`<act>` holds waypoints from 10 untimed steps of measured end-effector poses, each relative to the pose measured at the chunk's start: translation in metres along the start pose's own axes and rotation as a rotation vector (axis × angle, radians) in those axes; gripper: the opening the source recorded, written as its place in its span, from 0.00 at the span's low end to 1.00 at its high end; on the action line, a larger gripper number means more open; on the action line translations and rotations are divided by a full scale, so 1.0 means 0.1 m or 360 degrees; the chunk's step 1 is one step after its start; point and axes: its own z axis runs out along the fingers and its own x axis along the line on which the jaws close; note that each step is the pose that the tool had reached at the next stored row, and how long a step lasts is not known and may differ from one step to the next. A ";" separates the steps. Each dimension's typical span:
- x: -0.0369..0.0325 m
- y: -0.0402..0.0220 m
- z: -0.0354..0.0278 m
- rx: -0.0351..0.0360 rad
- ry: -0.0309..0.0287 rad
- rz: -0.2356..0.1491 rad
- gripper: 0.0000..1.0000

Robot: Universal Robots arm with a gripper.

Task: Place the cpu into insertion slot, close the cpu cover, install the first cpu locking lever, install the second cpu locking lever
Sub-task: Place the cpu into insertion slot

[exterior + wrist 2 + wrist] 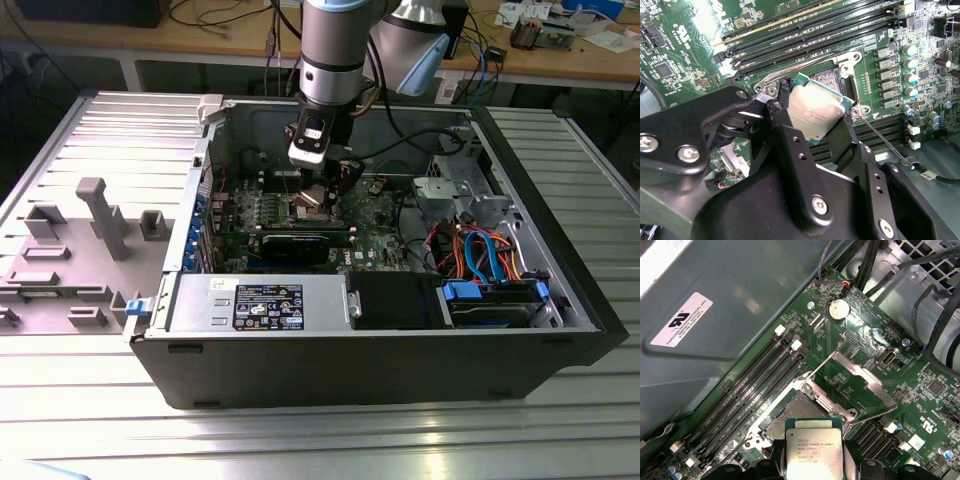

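One robot arm [335, 50] reaches down into an open computer case [380, 370] that lies on a ridged metal table [300, 440]. Its black jaws pinch the cpu [815, 107] by two opposite edges, dull silver top facing the camera in both wrist views [813, 450].

The insertion slot [795, 412] is the landmark here: a square socket with a dark centre and a silvery rim, set in the green circuit board [920, 390]. The cpu hangs just above the insertion slot, tilted and not seated, covering part of it in the second wrist view, where a strip of the dark socket [832, 80] shows past the chip's edge.

The cpu cover [866, 374], a thin silvery frame with a large cut-out, is swung open and stands beside the insertion slot. Long narrow memory slots [755, 385] run along two opposite sides of the insertion slot. A thin metal rod [885, 140] slants away from one corner of the insertion slot. A round coin battery [838, 310] sits beyond the cover, farther from the insertion slot.
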 end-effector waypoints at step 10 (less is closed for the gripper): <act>0.000 0.000 0.000 0.0000 0.00006 0.0029 0.55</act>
